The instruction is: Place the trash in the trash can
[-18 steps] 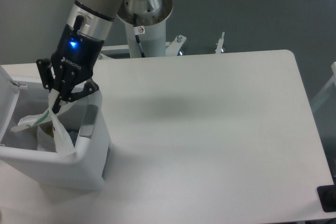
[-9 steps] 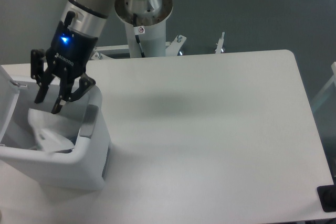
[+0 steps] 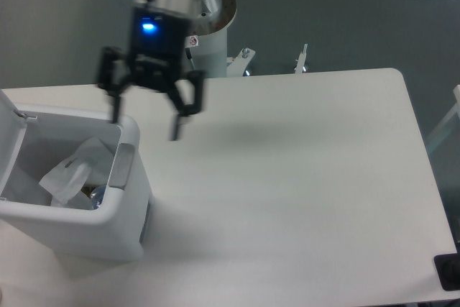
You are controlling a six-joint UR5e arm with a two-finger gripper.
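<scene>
The white trash can (image 3: 86,231) stands at the table's left front with its lid (image 3: 8,124) swung open to the left. Inside it lies the trash: a crumpled white wrapper (image 3: 72,170), and a bit of blue (image 3: 99,195) shows beneath it near the can's right wall. My gripper (image 3: 145,129) hovers open above the can's right rim and the table beside it, fingers spread wide, with nothing between them. It is blurred by motion.
The robot's white base column (image 3: 201,34) rises behind the table's rear edge. A grey tab (image 3: 121,167) sits on the can's right wall. A dark object (image 3: 448,272) is at the table's front right corner.
The gripper let go of the white wrapper, which fell into the can. It then opened wide, rose and moved right, from over the can to beside its right rim.
</scene>
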